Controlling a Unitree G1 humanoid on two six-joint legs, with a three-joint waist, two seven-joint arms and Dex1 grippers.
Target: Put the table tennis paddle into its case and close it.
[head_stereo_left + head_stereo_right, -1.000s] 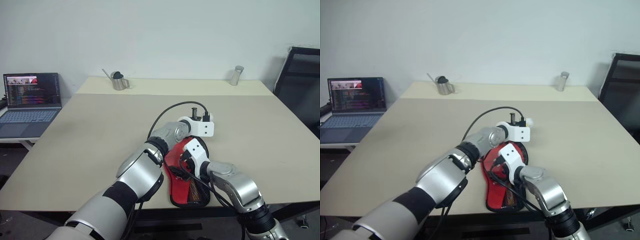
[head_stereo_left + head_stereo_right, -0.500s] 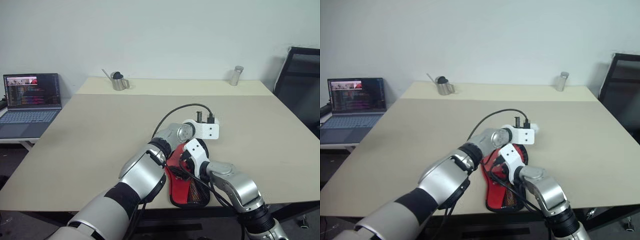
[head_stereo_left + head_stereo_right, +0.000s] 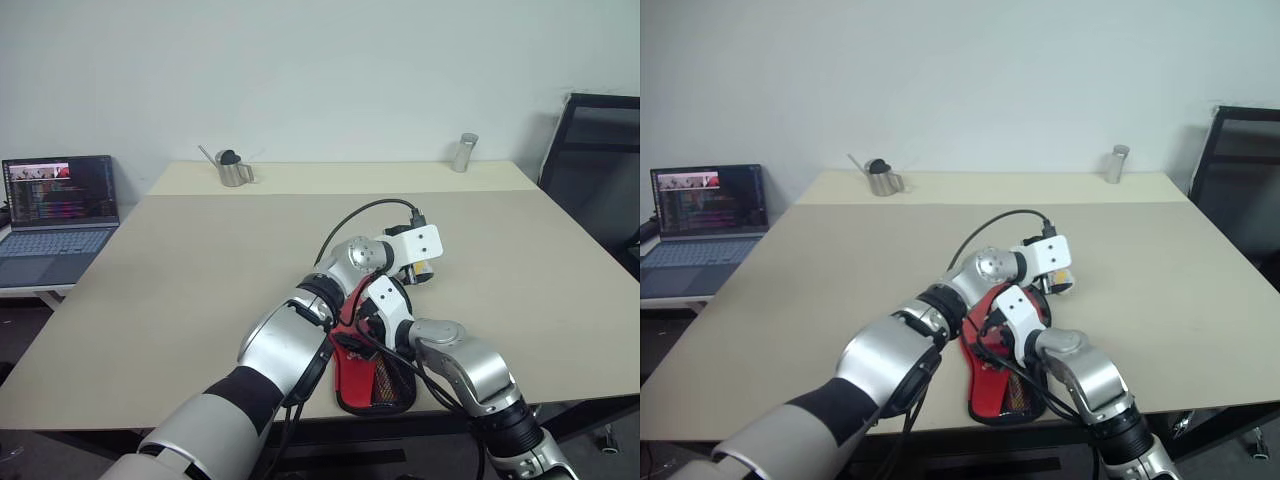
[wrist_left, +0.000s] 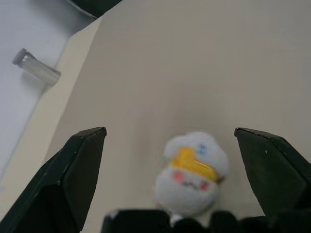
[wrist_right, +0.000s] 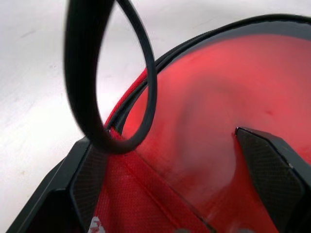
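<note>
From the head views, the red-and-black case (image 3: pixel 372 372) lay at the near edge of the table (image 3: pixel 200 260), directly under the right gripper (image 3: pixel 372 318) and just nearer than the left gripper (image 3: pixel 418 262), which hung just beyond the case's far end. The paddle itself could not be made out apart from the case (it may already sit inside), so I judged insertion likely done and the closing unconfirmed. Well beyond both grippers stood a small metal pitcher (image 3: pixel 232 168) and a metal cylinder (image 3: pixel 463 152) at the far edge; a laptop (image 3: pixel 55 215) sat on a side table, far off the left arm's side.

In the left wrist view, the left gripper (image 4: pixel 170 179) was released, fingers (image 4: pixel 80 165) spread wide and grasping nothing; a small white-and-yellow plush toy (image 4: pixel 192 172) sat on the table just ahead, between the fingers, and could get in the way.

In the right wrist view, the right gripper (image 5: pixel 170 179) was likewise spread, its fingers (image 5: pixel 272 170) hovering over the case's red surface (image 5: pixel 209 107), with a black cable loop (image 5: pixel 104 73) crossing in front.
</note>
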